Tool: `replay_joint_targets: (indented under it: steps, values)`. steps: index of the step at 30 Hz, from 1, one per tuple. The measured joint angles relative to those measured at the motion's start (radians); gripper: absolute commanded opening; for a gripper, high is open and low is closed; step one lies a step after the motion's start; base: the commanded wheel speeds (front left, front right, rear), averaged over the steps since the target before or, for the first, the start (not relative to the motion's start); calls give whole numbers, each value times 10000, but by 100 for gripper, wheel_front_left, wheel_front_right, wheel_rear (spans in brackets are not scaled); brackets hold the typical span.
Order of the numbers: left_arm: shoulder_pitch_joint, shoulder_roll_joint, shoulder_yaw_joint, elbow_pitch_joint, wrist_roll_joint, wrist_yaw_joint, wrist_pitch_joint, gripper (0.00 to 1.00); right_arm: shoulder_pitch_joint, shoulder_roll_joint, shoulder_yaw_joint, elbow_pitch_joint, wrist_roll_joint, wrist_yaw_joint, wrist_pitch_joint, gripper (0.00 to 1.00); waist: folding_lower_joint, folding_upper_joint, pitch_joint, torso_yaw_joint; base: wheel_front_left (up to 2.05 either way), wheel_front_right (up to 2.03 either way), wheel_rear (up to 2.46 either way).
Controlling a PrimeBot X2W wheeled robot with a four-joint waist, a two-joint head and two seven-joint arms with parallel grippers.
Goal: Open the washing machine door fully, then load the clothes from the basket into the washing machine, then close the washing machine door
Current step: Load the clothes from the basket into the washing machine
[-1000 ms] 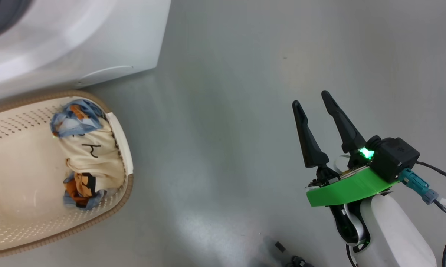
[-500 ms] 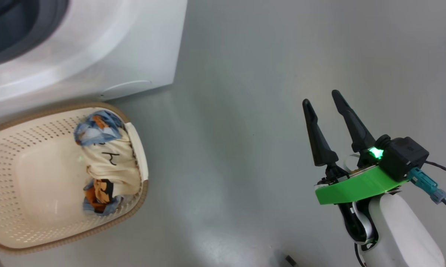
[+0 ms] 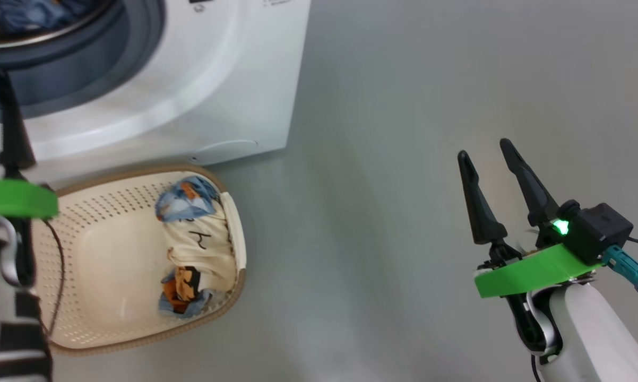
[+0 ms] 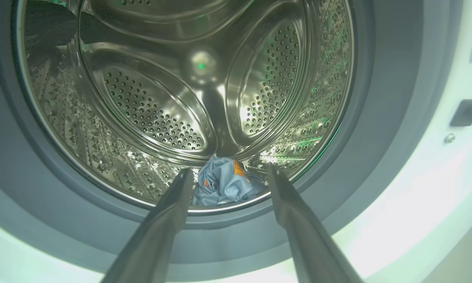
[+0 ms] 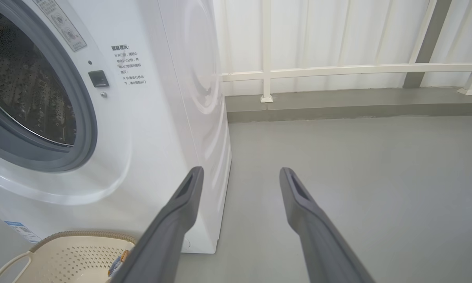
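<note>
The washing machine (image 3: 218,79) stands at the upper left with its drum open; the washing machine door is out of view. In the left wrist view a light blue bundle (image 4: 224,186) lies at the front of the steel drum (image 4: 153,106). My left gripper (image 4: 230,171) is open and empty just outside the gasket, in front of that bundle. In the head view, one dark finger (image 3: 12,132) of it rises at the left edge. The basket (image 3: 112,265) sits on the floor below the machine, holding a cream patched bundle (image 3: 194,246) against its right wall. My right gripper (image 3: 484,148) hangs open and empty over bare floor far to the right.
Grey floor (image 3: 377,212) stretches between the basket and the right arm. In the right wrist view a white railing (image 5: 338,68) and a low kerb (image 5: 357,106) run behind the machine's right side. The basket rim (image 5: 83,234) shows at the lower left there.
The head camera has swung, shifting the whole picture right and down; the drum opening and the left arm have come into it. The cream bundle lies as before in the basket.
</note>
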Motion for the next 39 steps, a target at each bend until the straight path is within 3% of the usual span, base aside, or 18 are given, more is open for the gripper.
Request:
replay_joint_targets:
  steps: [10, 24, 39]
  values:
    - [1817, -786, 190, -773, 203, -92, 0, 100, 690, -445, -211, 180, 0, 0, 0, 100, 0, 0, -1038, 454, 0, 0, 0]
    - [4167, -1427, 295, -1513, 293, -188, 0, 100, 1980, -706, -527, 353, 33, 0, 0, 100, 0, 0, -2506, 989, 0, 0, 0]
    - [6715, -1745, 245, -2660, 263, -261, 4, 100, 3337, -805, -815, 368, 111, 0, 0, 100, 0, 0, -3886, 1541, 0, 0, 0]
